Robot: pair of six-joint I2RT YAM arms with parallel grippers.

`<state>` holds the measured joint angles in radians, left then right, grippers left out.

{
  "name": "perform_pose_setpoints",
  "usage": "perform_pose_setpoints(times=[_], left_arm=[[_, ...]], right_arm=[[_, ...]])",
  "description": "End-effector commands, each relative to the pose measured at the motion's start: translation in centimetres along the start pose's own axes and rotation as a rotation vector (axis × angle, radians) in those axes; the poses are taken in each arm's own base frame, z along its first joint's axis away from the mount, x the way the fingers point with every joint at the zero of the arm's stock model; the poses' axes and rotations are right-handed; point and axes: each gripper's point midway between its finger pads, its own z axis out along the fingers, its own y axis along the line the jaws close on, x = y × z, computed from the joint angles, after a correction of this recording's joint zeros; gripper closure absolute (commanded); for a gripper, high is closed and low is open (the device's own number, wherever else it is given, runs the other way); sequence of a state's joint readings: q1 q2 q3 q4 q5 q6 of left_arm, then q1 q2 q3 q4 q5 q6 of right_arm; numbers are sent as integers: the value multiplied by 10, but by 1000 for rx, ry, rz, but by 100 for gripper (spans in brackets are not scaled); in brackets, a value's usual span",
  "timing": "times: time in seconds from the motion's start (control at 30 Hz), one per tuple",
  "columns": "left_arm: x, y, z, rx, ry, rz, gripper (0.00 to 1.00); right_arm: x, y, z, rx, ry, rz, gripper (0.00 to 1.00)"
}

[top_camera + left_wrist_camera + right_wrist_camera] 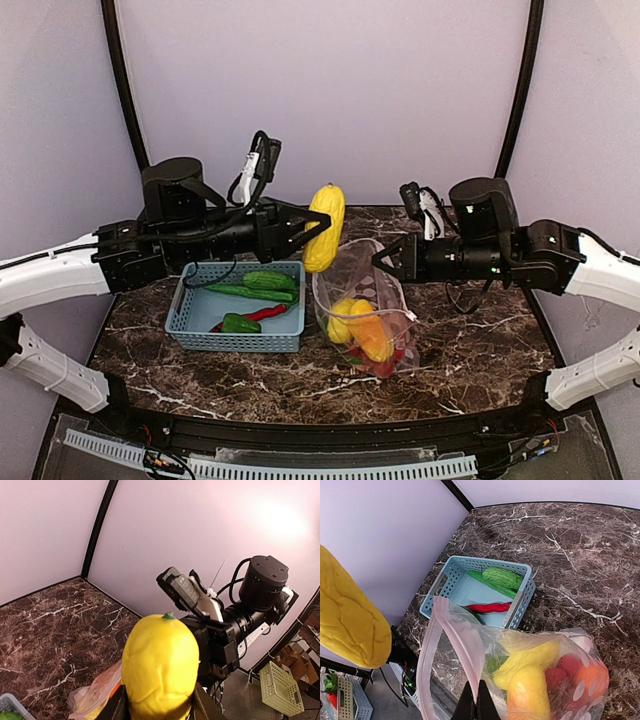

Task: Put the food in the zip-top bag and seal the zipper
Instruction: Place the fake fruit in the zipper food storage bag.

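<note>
Yellow corn hangs clamped in the left gripper above the zip-top bag, whose rim the right gripper pinches tight. The bag stands on the marble table beside a blue basket, holding yellow, orange and red food.

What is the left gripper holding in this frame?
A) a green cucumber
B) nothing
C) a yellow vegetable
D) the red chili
C: the left gripper is shut on a yellow vegetable, holding it in the air by the mouth of the bag. The right gripper pinches the bag's rim.
</note>
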<state>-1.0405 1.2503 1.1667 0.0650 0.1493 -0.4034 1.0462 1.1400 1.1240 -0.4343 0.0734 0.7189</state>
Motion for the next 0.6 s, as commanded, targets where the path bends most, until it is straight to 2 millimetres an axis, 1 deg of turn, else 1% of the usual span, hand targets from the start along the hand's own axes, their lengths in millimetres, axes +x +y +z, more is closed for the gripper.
perform_pose_setpoints(times=[0.0,0.23,0.33,0.4,0.57], left_arm=[[-26,-10,5,23,-127,55,62],[-2,-7,25,22,-90,74,62],[10,-11,31,36,-63,82,62],[20,-9,34,29,-40,86,62],[53,6,36,-21,24,92,62]], right_arm=[[-19,15,-4,-49,-54,9,100],[-23,16,-7,-46,-66,1,100],[-24,16,-7,-44,-68,-1,100],[-25,16,-8,-43,-71,-1,100],[-25,15,-7,-41,-71,-4,100]])
